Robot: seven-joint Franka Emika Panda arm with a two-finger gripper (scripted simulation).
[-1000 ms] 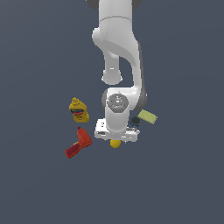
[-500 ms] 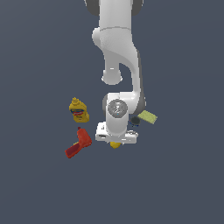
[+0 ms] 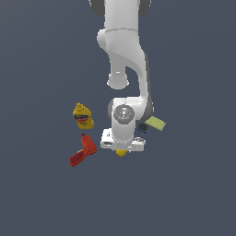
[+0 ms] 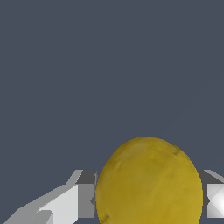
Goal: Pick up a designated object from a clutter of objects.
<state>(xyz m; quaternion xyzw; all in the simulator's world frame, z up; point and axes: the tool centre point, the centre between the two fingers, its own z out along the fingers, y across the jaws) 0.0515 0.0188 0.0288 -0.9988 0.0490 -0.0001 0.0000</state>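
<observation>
Straddling the yellow ball [image 4: 148,181], gripper [image 4: 146,199] fingers are seen at both flanks | contact cannot be told | ball sits under the hand | slip-out is risked: rounded surface, shallow purchase.

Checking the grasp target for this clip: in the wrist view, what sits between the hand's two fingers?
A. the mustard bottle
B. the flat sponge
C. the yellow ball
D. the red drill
C. The wrist view shows the round yellow ball filling the gap between the fingers of the hand, while the drill, bottle and sponge lie off to the sides in the exterior view.
</observation>
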